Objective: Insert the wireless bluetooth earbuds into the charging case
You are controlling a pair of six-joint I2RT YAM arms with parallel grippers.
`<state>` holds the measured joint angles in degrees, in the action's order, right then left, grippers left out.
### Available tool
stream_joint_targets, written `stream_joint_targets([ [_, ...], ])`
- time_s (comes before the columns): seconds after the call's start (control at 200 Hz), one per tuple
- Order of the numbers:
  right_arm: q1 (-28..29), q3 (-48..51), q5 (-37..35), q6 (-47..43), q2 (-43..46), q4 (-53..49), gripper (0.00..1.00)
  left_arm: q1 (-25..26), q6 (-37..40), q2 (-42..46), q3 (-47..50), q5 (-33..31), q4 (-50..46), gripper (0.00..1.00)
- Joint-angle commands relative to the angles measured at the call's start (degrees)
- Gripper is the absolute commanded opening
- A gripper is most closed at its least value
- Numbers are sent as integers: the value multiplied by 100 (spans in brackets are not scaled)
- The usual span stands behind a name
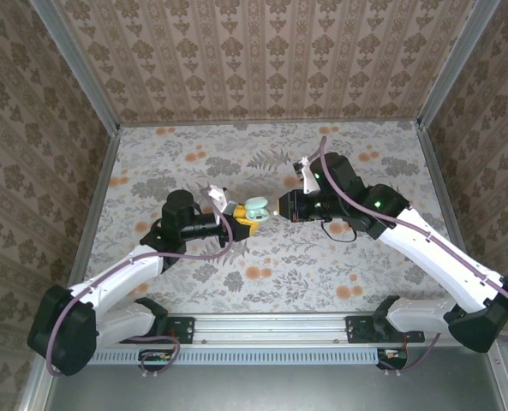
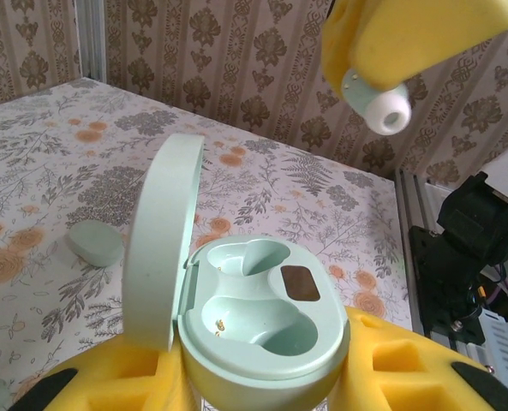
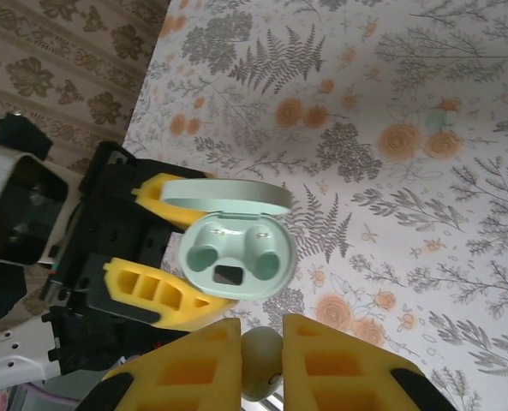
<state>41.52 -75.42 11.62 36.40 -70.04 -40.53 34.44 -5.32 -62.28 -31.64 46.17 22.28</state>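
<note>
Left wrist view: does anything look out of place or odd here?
Nothing lies loose on the table left of the open charging case, whose two sockets are empty. Nothing looks damaged.

Left arm (image 1: 116,278) and right arm (image 1: 442,257): white link shells, black joint housings, black bases. A purple-grey cable (image 1: 191,254) runs along each arm, looping at the shoulder. Green indicator lights (image 1: 317,177) glow on the right arm's black joints. Gripper fingers (image 3: 185,368): yellow, moulded with rectangular pockets, black patches at outer edges.
</note>
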Motion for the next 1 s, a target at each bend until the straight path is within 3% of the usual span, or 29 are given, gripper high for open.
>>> stream_joint_targets([
  [0.0, 214, -273, -267, 69, -184, 54, 14, 57, 206, 127, -194, -54, -47, 20],
  [0.29, 614, -687, -581, -35, -601, -149, 14, 134, 215, 259, -185, -131, -70, 20],
  [0.995, 705, -928, -704, -80, -1158, -108, 14, 230, 293, 261, -299, -174, -203, 20],
])
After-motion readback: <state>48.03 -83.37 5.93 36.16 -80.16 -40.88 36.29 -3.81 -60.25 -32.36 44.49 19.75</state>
